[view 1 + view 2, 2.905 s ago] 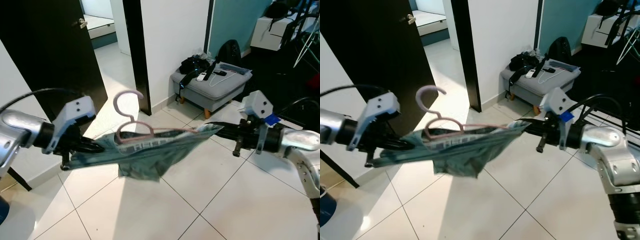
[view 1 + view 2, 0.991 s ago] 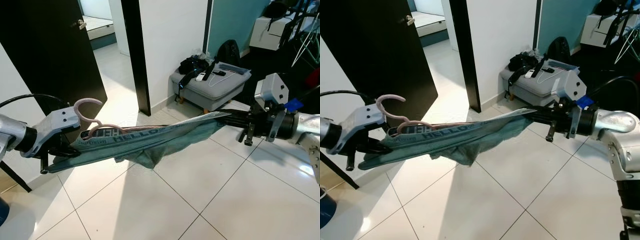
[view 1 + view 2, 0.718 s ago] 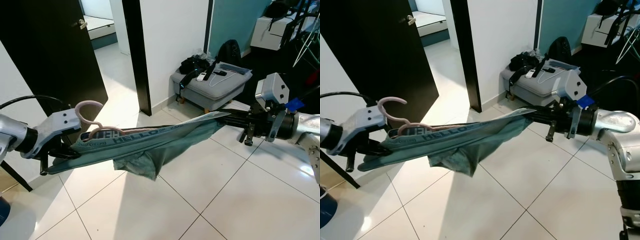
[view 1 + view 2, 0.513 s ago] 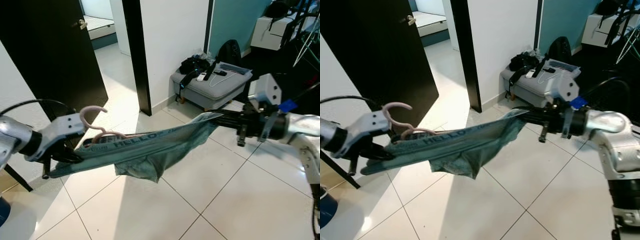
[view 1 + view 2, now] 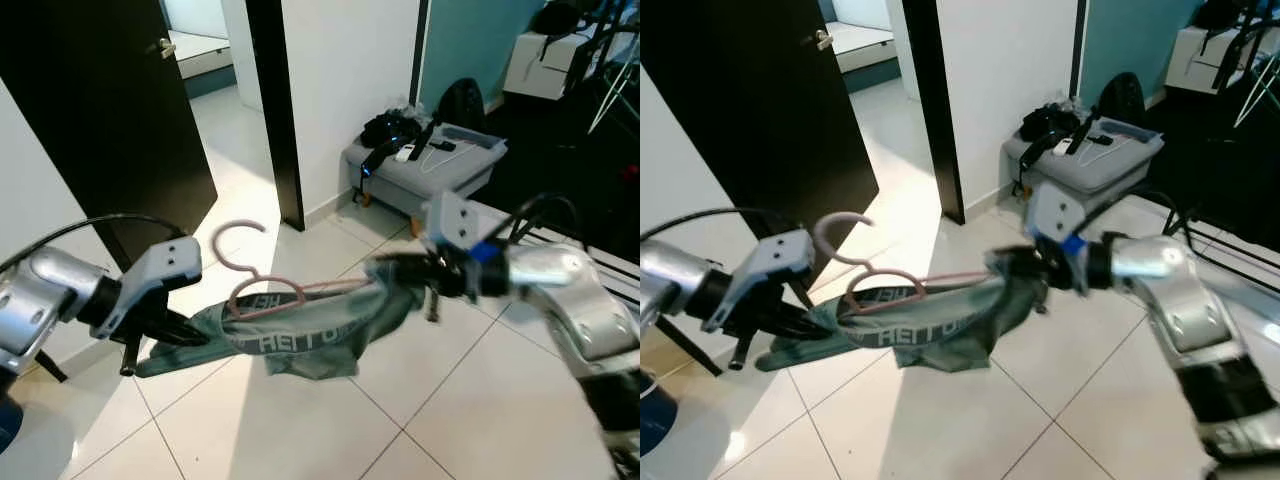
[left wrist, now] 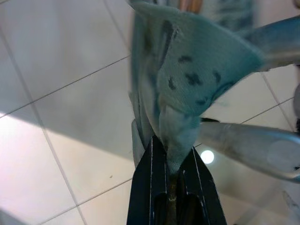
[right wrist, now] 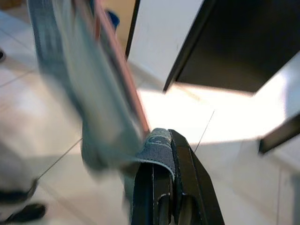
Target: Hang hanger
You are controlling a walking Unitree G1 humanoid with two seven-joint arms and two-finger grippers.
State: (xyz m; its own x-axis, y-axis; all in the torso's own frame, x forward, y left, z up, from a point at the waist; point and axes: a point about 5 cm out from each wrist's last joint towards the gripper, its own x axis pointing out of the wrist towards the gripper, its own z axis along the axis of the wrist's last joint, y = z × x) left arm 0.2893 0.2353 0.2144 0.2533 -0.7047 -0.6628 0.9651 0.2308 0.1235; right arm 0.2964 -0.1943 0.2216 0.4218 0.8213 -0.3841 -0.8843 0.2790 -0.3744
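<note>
We see open tiled floor (image 5: 300, 420) near us; farther off a black door (image 5: 100, 110) blocks the left, and a cluttered grey ottoman (image 5: 425, 175), perhaps a footstool, the right.

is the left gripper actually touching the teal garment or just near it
Touching. The left wrist view shows the left gripper with its two black fingers pinched on a fold of the teal garment, no gap between them.

Silver arms, black-fingered left claw (image 5: 185, 333)
</note>
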